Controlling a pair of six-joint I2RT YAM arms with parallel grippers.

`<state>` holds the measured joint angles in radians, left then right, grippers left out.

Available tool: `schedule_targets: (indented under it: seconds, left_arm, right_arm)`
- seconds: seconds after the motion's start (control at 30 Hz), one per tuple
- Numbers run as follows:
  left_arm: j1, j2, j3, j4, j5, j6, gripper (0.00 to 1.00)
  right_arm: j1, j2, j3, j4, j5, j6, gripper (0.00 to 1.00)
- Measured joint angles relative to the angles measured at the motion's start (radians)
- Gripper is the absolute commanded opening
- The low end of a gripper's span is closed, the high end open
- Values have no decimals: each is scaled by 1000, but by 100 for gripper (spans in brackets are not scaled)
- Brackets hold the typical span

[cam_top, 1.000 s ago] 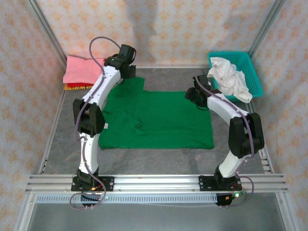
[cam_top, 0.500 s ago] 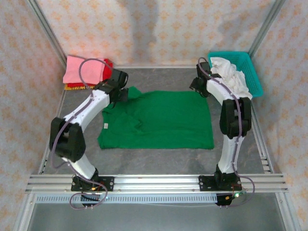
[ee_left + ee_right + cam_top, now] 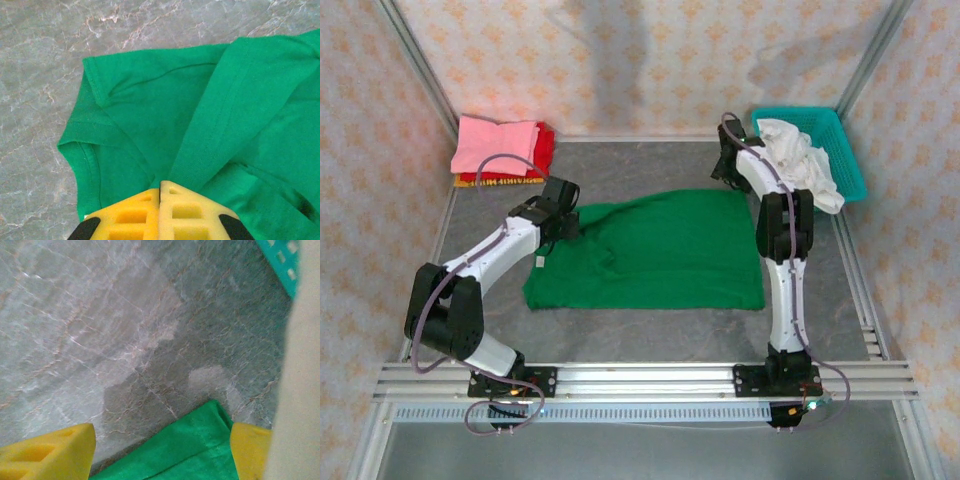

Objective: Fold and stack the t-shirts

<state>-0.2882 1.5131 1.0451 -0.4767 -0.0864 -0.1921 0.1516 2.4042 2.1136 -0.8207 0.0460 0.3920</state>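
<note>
The large green t-shirt [image 3: 660, 250] lies spread on the grey table, its far left part pulled over into a fold. My left gripper [image 3: 563, 207] is shut on that fold of green cloth [image 3: 150, 100], yellow pads [image 3: 135, 215] pressed together. My right gripper [image 3: 726, 168] hovers open over the shirt's far right corner [image 3: 200, 440], one yellow finger [image 3: 50, 450] on each side and nothing between them. The pink t-shirt [image 3: 495, 143] tops a folded stack at the far left, with red [image 3: 546, 146] and yellow-orange [image 3: 485, 179] edges showing under it.
A teal basket [image 3: 853, 152] holding crumpled white cloth [image 3: 802, 160] stands at the far right, and its corner [image 3: 285, 265] is close to my right gripper. Bare grey table [image 3: 650, 165] lies behind the shirt. Aluminium rails [image 3: 640, 378] frame the near edge.
My left gripper has drawn back toward the near left, pulling the shirt's far left part over itself. My right gripper has moved farther back to the shirt's far right corner.
</note>
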Motion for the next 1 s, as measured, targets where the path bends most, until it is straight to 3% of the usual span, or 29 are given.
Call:
schedule_targets:
  seconds: [0.17, 0.37, 0.6, 1.0]
  left_arm:
    - [0, 6, -6, 23, -1, -5, 0]
    - [0, 20, 0, 32, -13, -10, 0]
    - [0, 92, 121, 32, -74, 8, 0]
    - [1, 234, 386, 25, -185, 97, 0]
  right_arm:
    - [0, 61, 33, -30, -1, 3, 57]
    - [3, 65, 45, -33, -3, 5, 23]
    - [3, 63, 42, -28, 15, -10, 0]
    - [-2, -72, -41, 25, 47, -27, 0]
